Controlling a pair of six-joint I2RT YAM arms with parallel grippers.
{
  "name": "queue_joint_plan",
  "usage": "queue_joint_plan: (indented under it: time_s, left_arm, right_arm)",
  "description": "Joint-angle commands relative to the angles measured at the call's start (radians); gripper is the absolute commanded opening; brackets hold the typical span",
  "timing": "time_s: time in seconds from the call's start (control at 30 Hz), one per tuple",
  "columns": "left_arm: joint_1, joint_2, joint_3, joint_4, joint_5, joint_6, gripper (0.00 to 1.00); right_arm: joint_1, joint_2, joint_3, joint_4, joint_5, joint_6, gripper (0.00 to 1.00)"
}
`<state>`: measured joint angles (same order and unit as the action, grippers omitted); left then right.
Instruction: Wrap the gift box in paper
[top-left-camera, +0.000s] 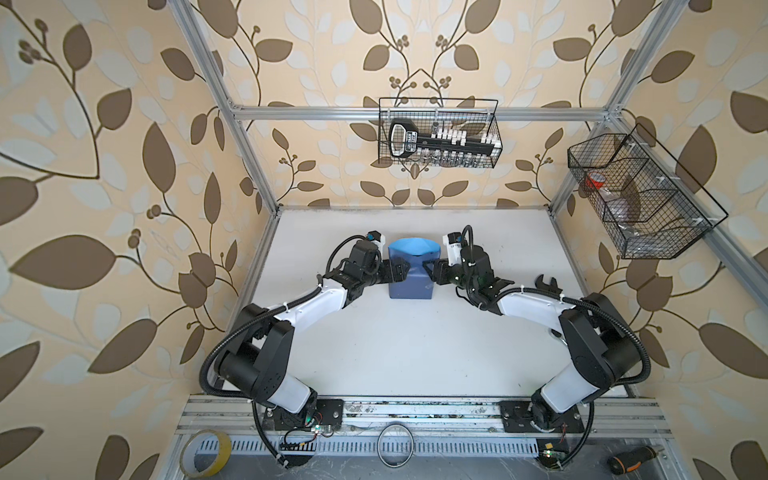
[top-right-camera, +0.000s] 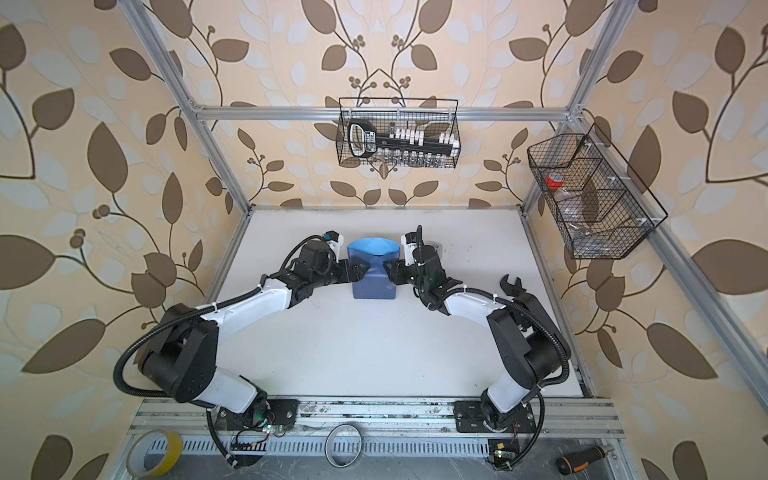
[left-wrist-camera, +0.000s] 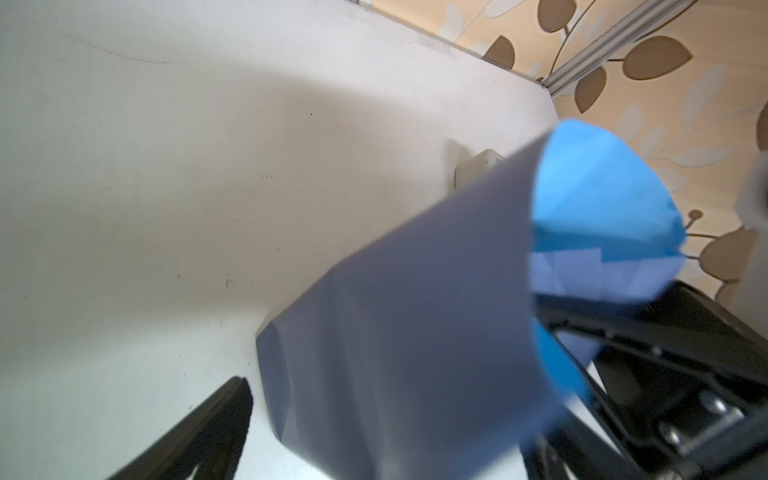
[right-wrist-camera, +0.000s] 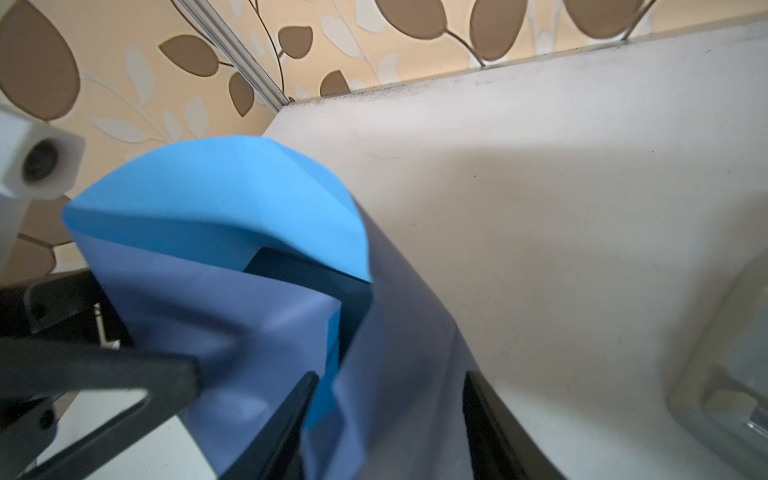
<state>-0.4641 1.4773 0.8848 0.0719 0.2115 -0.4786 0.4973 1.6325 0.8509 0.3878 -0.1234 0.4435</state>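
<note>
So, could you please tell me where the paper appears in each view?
Both top views: the paper appears central, against the table.
Left wrist: the paper close up, slate side nearest, blue flap beyond.
Right wrist: the paper close up, blue flap behind slate folds.
Shared landmark: the table meeting the wallpaper.

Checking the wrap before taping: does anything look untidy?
Yes. The paper gapes open at its far end, its light blue inside showing, and the dark gift box shows through there in the right wrist view.
</note>
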Motion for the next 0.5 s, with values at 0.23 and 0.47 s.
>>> queue_joint_plan:
  time_s: [0.23, 0.47]
  left_arm:
    - [-0.002, 0.004, 0.037, -0.048, -0.056, 0.032, 0.82]
    - [-0.001, 0.124, 0.132, -0.055, -0.106, 0.035, 0.75]
  right_arm:
    - [0.000, 0.035, -0.027, -0.009, 0.025, -0.036, 0.51]
    - [0.000, 0.028, -0.037, 0.003, 0.009, -0.072, 0.51]
